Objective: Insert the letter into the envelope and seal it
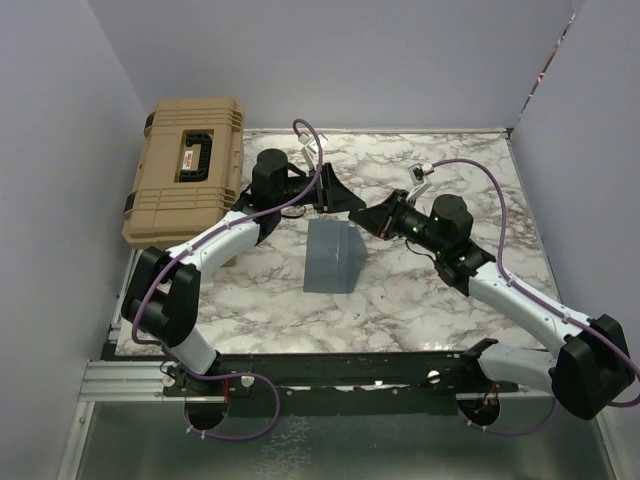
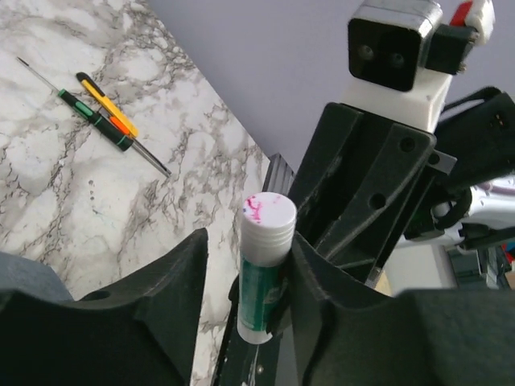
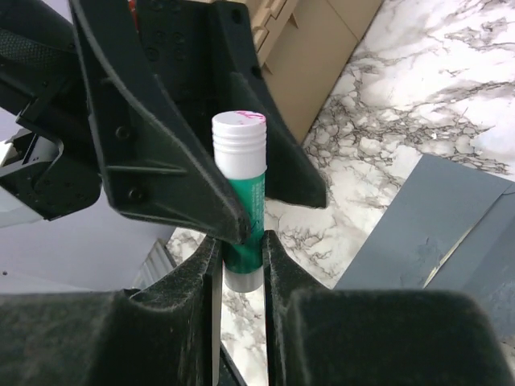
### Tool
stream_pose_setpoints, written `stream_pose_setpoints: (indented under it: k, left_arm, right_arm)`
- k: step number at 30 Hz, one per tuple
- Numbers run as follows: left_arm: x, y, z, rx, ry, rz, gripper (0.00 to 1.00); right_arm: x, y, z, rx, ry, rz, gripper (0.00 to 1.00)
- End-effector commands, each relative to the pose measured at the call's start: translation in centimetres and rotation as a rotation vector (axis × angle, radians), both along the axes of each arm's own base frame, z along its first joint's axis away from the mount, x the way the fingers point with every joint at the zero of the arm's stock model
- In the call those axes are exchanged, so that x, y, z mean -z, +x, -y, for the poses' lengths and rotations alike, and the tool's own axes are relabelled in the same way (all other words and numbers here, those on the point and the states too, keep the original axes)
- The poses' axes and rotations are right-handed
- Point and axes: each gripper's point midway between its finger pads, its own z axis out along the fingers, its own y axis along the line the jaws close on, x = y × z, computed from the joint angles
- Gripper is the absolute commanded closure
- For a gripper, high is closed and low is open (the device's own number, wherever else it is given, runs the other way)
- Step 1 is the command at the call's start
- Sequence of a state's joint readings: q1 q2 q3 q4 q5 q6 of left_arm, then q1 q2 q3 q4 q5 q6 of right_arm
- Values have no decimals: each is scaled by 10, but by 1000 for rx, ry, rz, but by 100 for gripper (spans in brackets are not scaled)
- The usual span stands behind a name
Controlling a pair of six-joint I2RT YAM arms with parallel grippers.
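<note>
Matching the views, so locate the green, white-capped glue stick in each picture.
Top external: cannot be made out.
Left wrist: green, white-capped glue stick at lower centre, upright.
Right wrist: centre of frame, upright.
Shared landmark: white-and-grey marble tabletop, seen in all three.

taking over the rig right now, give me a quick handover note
Right end effector: shut on the glue stick, low on its green body.
Left end effector: jaws around the stick's white-capped end, a gap on one side, not clamped.
Envelope: flat, mid-way across the marble table.
Letter: not in view; may be inside the envelope, cannot tell.
Done: glue stick in hand, cap on.
Left: likely uncap, glue the flap, press it shut.
</note>
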State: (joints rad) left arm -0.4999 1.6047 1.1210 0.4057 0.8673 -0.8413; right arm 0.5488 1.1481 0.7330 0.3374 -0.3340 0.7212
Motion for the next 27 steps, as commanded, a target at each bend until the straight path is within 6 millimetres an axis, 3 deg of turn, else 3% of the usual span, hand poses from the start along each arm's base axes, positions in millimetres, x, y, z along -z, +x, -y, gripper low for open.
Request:
stream_pose_setpoints:
  k: [1,4,6,9,13,17,20,21,23,25,27]
  left_arm:
    - [-11,-7,-3,13,-29,28,63]
    - [-10,-7,-3,8,-28,32,86]
    - [-10,-5,-3,1,-27,29,100]
    - [-10,-4,-4,-8,-28,28,100]
    - [-10,-1,-4,-25,-27,28,100]
    - [-9,2,-4,-36,-26,23,100]
    - [-8,3,-4,-41,-25,18,100]
    - [-8,4,-4,-42,-26,17,98]
    - [-8,2,-4,-38,-25,18,81]
    - [-6,-2,-5,-25,-22,29,64]
    - [3,-4,-7,-32,-8,25,58]
  right_arm:
    - [-10,-13,-12,-102,48,39,93]
    - [-5,-16,-12,-116,35,29,92]
    - [1,-16,-12,-117,19,4,81]
    - [9,-17,-13,-124,3,-23,63]
    - [16,-20,-15,-147,-7,-41,58]
    - [20,-19,-16,-155,-18,-49,61]
    - [23,-17,-19,-162,-26,-57,79]
    - [23,-16,-19,-163,-26,-60,87]
    - [23,-14,-20,-156,-20,-58,98]
    - [19,-9,-19,-133,-11,-45,99]
    - [14,-5,-16,-99,4,-28,99]
